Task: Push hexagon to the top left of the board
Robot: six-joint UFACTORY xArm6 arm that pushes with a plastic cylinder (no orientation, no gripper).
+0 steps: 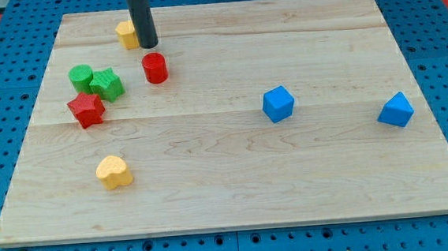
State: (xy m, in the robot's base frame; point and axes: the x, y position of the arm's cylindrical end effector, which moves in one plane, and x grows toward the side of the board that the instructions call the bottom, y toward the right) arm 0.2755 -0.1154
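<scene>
The yellow hexagon [127, 35] sits near the board's top left, partly hidden by my dark rod. My tip [148, 45] rests on the board just right of the hexagon, touching or nearly touching its right side. A red cylinder [155, 68] stands just below and to the right of the tip.
A green cylinder [81, 76], a green star [107, 84] and a red star [87, 110] cluster at the left. A yellow heart [114, 172] lies at the lower left. A blue cube [278, 104] sits right of centre, another blue block [396, 110] near the right edge.
</scene>
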